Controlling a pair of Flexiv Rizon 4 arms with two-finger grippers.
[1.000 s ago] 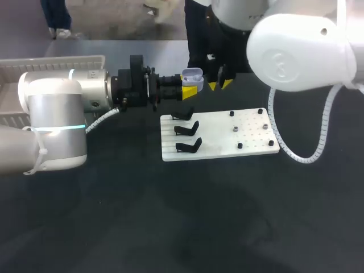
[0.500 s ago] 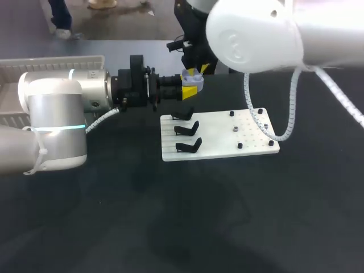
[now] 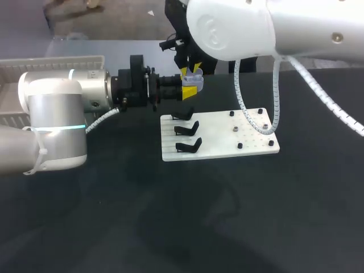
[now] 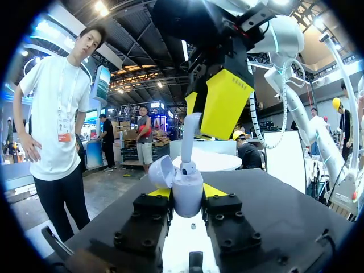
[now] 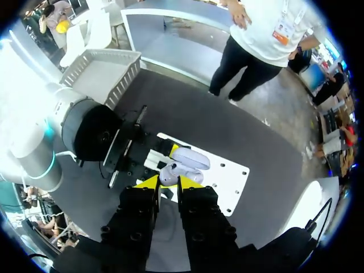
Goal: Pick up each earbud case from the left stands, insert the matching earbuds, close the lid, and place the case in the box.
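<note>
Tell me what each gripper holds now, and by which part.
Left gripper: the pale lilac plastic earbud case with open lid, its lower body between both fingers. Right gripper: a white stemmed earbud, by the stem's upper end.

- Pale lavender earbud case, rounded and upright, lid swung open to one side; clamped from two sides between the yellow tips of the left gripper, aloft over the far edge of the white board.
- White earbud, stem pointing straight up, head down at the open mouth of the case; stem pinched near its top by the right gripper directly above.
- Three black stands, tilted, in a row one behind another on the board's left part, just below the held case.
- White slatted box at the far left of the desk, well apart from the case.
</note>
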